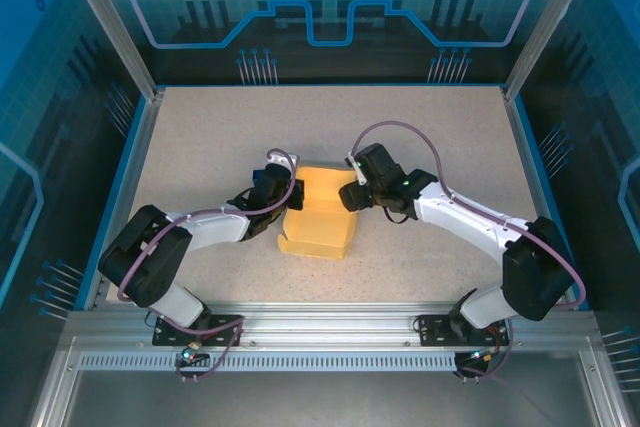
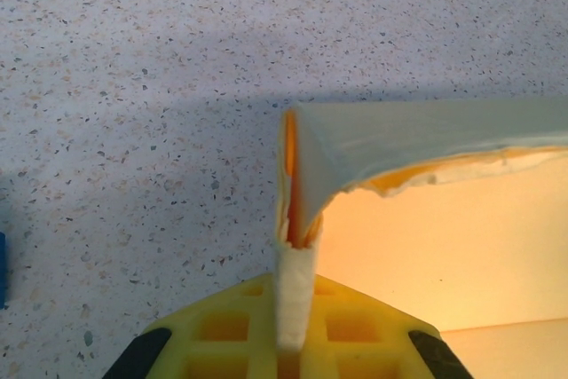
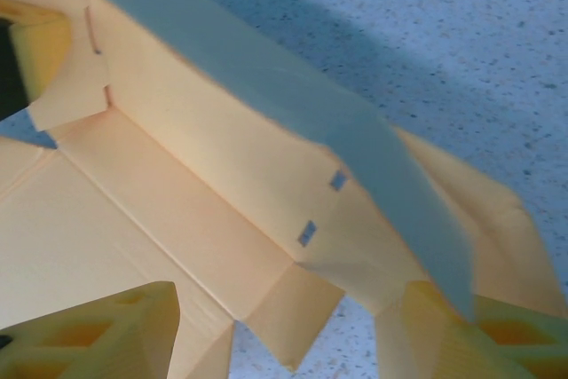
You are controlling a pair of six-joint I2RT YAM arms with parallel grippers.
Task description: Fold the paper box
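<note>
You are working with a pale yellow, flat rectangular box of thin cardboard (image 1: 318, 229) that is lying at the middle of the speckled beige surface (image 1: 440, 137). Its long axis is running from the upper part of the top view toward the lower edge, leaning a little to the left as it comes down. Both hands are sitting at its upper half, one on each long side. The left hand (image 1: 288, 194) is coming in from the left of the frame and the right hand (image 1: 350, 194) from the right, so the box is lying directly between them and neither arm is clearly nearer. In the left wrist view the left hand is clamping tight on a raised side wall (image 2: 297, 246), which is standing edge-on between its yellow fingers, with the box floor opening out toward the right of that frame. In the right wrist view the right hand is standing well open and gripping nothing. One finger (image 3: 106, 335) is sitting over the box floor at the lower left, and the opposite wall (image 3: 266, 157) is slanting from the upper left down toward the other finger at the lower right. Whether that finger is touching the wall you cannot tell. By my judgement the coming fold is turning on that slant: the wall is crossing the right hand's gap obliquely, not squarely.
</note>
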